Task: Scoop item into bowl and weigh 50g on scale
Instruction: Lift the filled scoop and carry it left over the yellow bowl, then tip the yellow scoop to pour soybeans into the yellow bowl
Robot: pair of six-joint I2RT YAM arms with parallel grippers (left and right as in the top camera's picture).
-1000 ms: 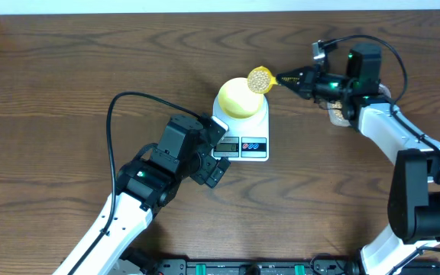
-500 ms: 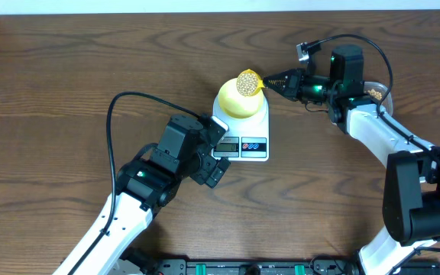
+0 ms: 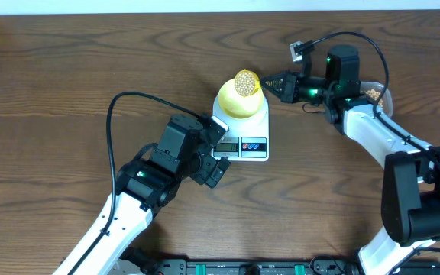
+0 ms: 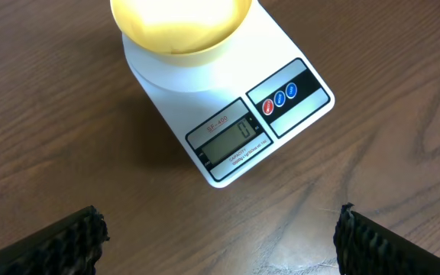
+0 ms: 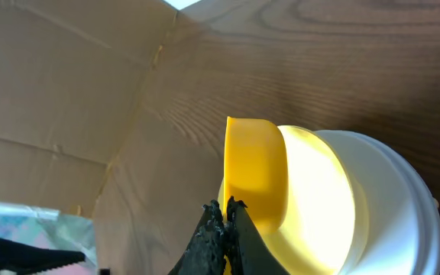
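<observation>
The white scale [image 3: 247,138] sits mid-table with the pale-yellow bowl [image 3: 235,105] on its platform. Its display [image 4: 230,142] reads 0. My right gripper [image 3: 275,80] is shut on the handle of a yellow scoop [image 3: 247,82] heaped with tan beans [image 3: 246,81], held over the bowl's back rim. In the right wrist view the scoop [image 5: 255,176] sits against the bowl [image 5: 319,202], my right gripper [image 5: 225,210] closed on its handle. My left gripper [image 3: 214,169] is open and empty just left-front of the scale; its fingers [image 4: 220,237] frame bare wood in the left wrist view, bowl [image 4: 180,25] above.
A clear tub with beans [image 3: 373,94] stands at the far right, partly behind my right arm. A cable loops over the table left of the scale. Cardboard shows beyond the table in the right wrist view.
My right gripper has carried the loaded scoop leftward from beside the bowl to above its back rim. The left arm has not moved.
</observation>
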